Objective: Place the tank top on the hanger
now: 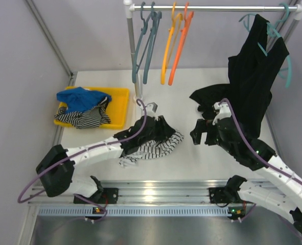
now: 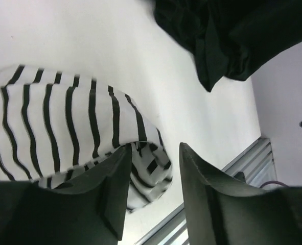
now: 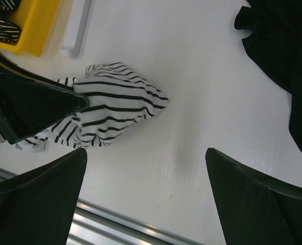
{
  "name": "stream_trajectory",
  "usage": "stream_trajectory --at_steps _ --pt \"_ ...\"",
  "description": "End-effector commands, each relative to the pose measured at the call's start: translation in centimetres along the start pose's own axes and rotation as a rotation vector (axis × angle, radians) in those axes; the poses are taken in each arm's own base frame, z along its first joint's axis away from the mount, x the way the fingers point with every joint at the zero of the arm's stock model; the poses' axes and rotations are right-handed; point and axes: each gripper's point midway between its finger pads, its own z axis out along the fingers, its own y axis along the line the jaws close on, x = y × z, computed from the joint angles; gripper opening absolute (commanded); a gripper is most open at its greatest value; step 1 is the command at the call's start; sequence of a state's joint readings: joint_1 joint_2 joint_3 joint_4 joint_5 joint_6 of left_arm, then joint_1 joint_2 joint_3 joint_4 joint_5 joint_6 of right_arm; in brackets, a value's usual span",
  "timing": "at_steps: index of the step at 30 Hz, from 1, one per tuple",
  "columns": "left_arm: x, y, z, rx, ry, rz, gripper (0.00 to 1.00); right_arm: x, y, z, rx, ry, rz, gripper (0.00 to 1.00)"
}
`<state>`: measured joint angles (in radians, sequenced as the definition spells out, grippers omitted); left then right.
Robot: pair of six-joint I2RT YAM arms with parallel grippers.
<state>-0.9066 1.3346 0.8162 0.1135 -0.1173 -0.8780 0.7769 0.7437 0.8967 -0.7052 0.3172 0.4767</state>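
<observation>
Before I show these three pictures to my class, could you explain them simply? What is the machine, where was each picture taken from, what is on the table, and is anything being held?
These are two robot arms bolted at the table's near edge. The wide picture looks down from above and behind them; the other two come from cameras on each wrist.

On the white table lies the striped tank top, crumpled. The left gripper sits right over it with its jaws apart; one fingertip seems to touch the cloth, but nothing is clamped. The right gripper is wide open and empty.

A yellow tray holds more clothes. On the rail behind hang the red-orange hanger, a yellow-orange hanger, teal hangers and a black garment that drapes onto the table.
</observation>
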Motion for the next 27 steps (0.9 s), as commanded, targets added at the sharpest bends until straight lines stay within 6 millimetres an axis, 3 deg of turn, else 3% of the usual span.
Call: stream_trajectory --at_steps 1,5,9,10,14,16,18,19,20,22,23,24,25,26,27 --pt "-3.4 -4.4 0.8 0.116 -0.105 -0.023 0.51 0.0 0.2 -0.3 -0.008 -0.004 0.016 0.99" --pt "-4.3 -2.5 -0.7 0.017 -0.137 0.021 0.68 1.1 1.9 0.4 -0.092 0.035 0.027 1.00" --pt "-4.9 1.9 -3.8 -0.165 -0.136 0.030 0.69 1.9 3.4 1.3 -0.122 0.057 0.034 0.97" --pt "-5.5 2.2 -5.3 -0.172 -0.154 0.022 0.70 2.2 4.2 1.3 -0.142 0.065 0.023 0.96" --pt "-6.6 6.2 -9.7 -0.320 -0.203 -0.026 0.69 3.0 7.0 2.5 -0.158 0.089 -0.010 0.91" --pt "-7.9 7.2 -12.4 -0.361 -0.255 -0.049 0.68 3.2 9.5 2.6 -0.202 0.092 -0.027 0.90" --pt "-8.6 9.3 -15.1 -0.460 -0.297 -0.072 0.67 4.4 11.3 3.9 -0.192 0.127 -0.055 0.86" --pt "-9.4 9.3 -16.8 -0.461 -0.339 -0.089 0.66 4.1 13.4 3.7 -0.237 0.117 -0.060 0.86" --pt "-9.5 9.9 -18.3 -0.503 -0.351 -0.100 0.66 5.4 14.5 4.8 -0.230 0.151 -0.088 0.85" --pt "-10.9 10.0 -21.2 -0.511 -0.444 -0.127 0.65 5.5 18.0 5.1 -0.286 0.152 -0.104 0.81" --pt "-11.8 9.6 -22.6 -0.499 -0.482 -0.138 0.65 7.2 19.1 6.6 -0.269 0.193 -0.139 0.80" --pt "-11.9 9.8 -23.6 -0.509 -0.495 -0.138 0.65 7.6 20.2 7.1 -0.275 0.202 -0.161 0.78" --pt "-12.6 9.7 -24.9 -0.505 -0.538 -0.146 0.65 6.6 22.6 6.8 -0.313 0.186 -0.163 0.77" --pt "-13.3 9.2 -25.8 -0.493 -0.559 -0.145 0.65 8.4 23.5 8.2 -0.293 0.225 -0.206 0.75" --pt "-13.3 9.3 -26.5 -0.504 -0.562 -0.139 0.65 8.6 24.5 8.7 -0.298 0.227 -0.229 0.75"
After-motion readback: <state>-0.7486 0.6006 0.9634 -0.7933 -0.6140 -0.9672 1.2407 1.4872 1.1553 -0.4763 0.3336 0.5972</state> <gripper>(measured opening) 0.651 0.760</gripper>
